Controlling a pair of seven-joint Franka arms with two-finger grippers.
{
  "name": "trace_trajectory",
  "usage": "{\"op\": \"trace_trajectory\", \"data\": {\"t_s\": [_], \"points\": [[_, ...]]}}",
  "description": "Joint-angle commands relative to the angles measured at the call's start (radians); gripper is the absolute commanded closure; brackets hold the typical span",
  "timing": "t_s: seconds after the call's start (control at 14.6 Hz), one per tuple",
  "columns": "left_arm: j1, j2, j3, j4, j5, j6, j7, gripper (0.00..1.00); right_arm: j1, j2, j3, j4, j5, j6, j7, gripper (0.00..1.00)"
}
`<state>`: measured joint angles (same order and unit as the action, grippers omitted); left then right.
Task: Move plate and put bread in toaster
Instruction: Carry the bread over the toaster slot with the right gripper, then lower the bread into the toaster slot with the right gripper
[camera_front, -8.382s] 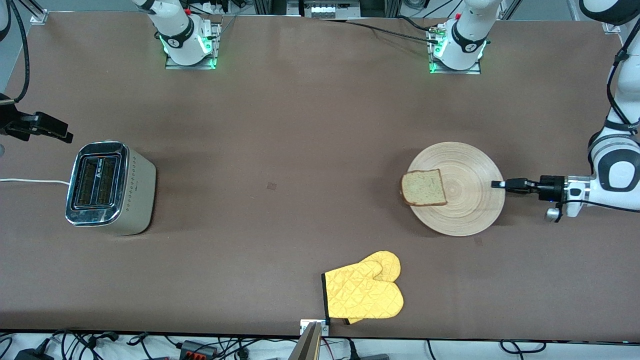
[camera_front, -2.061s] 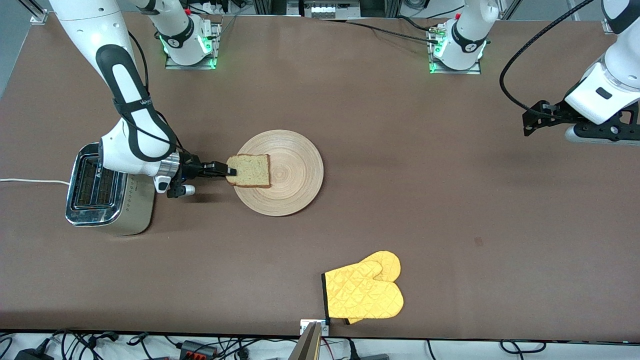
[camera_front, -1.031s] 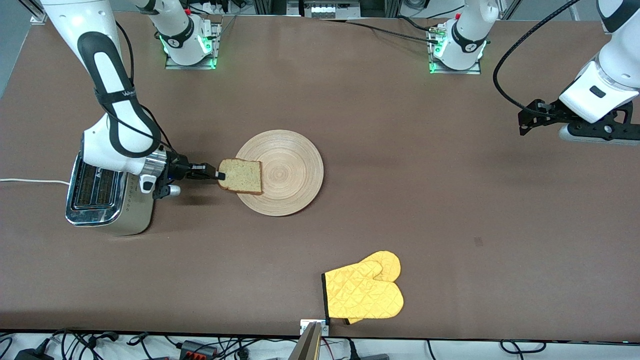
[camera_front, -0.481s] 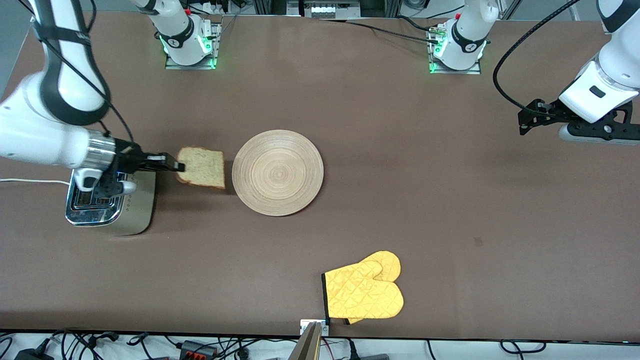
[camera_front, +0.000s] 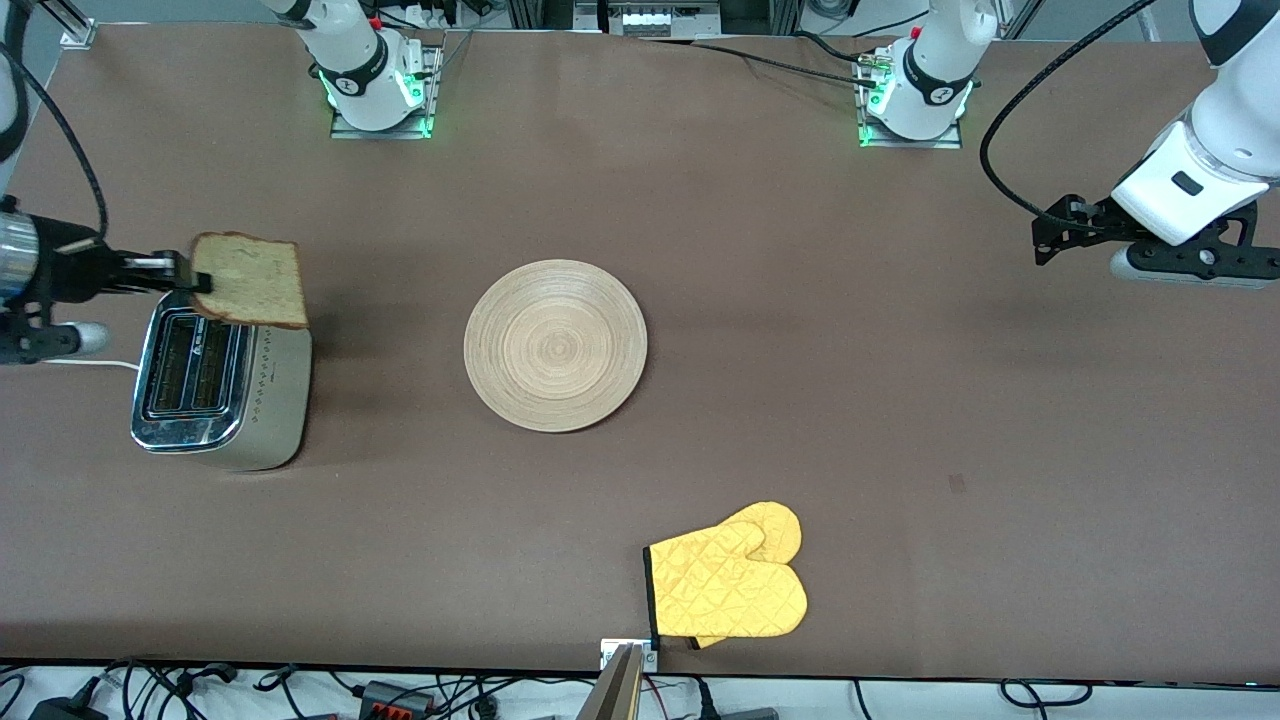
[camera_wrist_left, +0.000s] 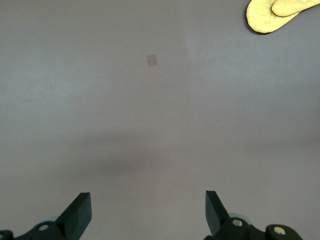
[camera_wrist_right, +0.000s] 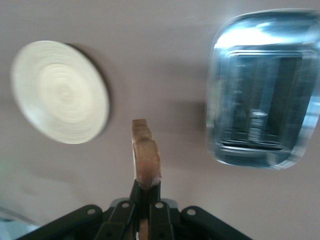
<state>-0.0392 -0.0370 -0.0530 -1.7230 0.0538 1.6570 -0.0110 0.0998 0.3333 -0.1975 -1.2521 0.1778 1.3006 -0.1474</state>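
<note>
My right gripper (camera_front: 190, 280) is shut on the bread (camera_front: 250, 281), a square light brown slice with a darker crust, and holds it in the air over the toaster's (camera_front: 215, 378) edge. The right wrist view shows the bread (camera_wrist_right: 146, 159) edge-on between my fingers, with the chrome two-slot toaster (camera_wrist_right: 262, 90) and the round wooden plate (camera_wrist_right: 60, 90) on the table below. The plate (camera_front: 556, 345) lies bare at the table's middle. My left gripper (camera_front: 1042, 240) is open and empty, up in the air over the left arm's end of the table; its fingers (camera_wrist_left: 80, 212) show over bare table.
A yellow oven mitt (camera_front: 727, 583) lies near the table's front edge, nearer to the front camera than the plate; it also shows in the left wrist view (camera_wrist_left: 277, 14). The toaster's white cord (camera_front: 70, 362) runs off the right arm's end of the table.
My right gripper lifted the bread off the plate and carried it up toward the toaster. The plate now lies bare. The left arm has risen and opened its gripper.
</note>
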Motion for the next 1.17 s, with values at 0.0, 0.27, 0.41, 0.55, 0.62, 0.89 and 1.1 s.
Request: {"op": "trace_trajectory", "data": {"t_s": [0.0,0.27,0.41,0.55,0.62,0.89,1.1], "points": [[-0.002,-0.003,0.002,0.008,-0.025,-0.019,0.017,0.0,0.001,0.107,0.01,0.192,-0.139,-0.061,0.002,1.0],[-0.002,-0.003,0.001,0.008,-0.025,-0.019,0.017,0.0,-0.003,0.137,0.007,0.195,-0.265,0.08,-0.015,1.0],[-0.002,-0.003,0.001,0.008,-0.025,-0.019,0.017,0.0,-0.003,0.168,0.006,0.195,-0.28,0.094,-0.043,1.0],[-0.002,-0.003,0.002,0.008,-0.025,-0.02,0.017,0.0,0.006,0.187,0.013,0.194,-0.343,0.094,-0.05,1.0],[-0.002,-0.003,0.001,0.008,-0.025,-0.02,0.016,0.0,0.008,0.199,0.015,0.194,-0.35,0.094,-0.049,1.0],[-0.002,-0.003,0.001,0.008,-0.025,-0.02,0.016,0.0,0.009,0.243,0.017,0.191,-0.35,0.095,-0.047,1.0],[-0.002,-0.003,0.001,0.008,-0.025,-0.025,0.016,0.0,0.009,0.254,0.017,0.186,-0.347,0.094,-0.044,1.0]]}}
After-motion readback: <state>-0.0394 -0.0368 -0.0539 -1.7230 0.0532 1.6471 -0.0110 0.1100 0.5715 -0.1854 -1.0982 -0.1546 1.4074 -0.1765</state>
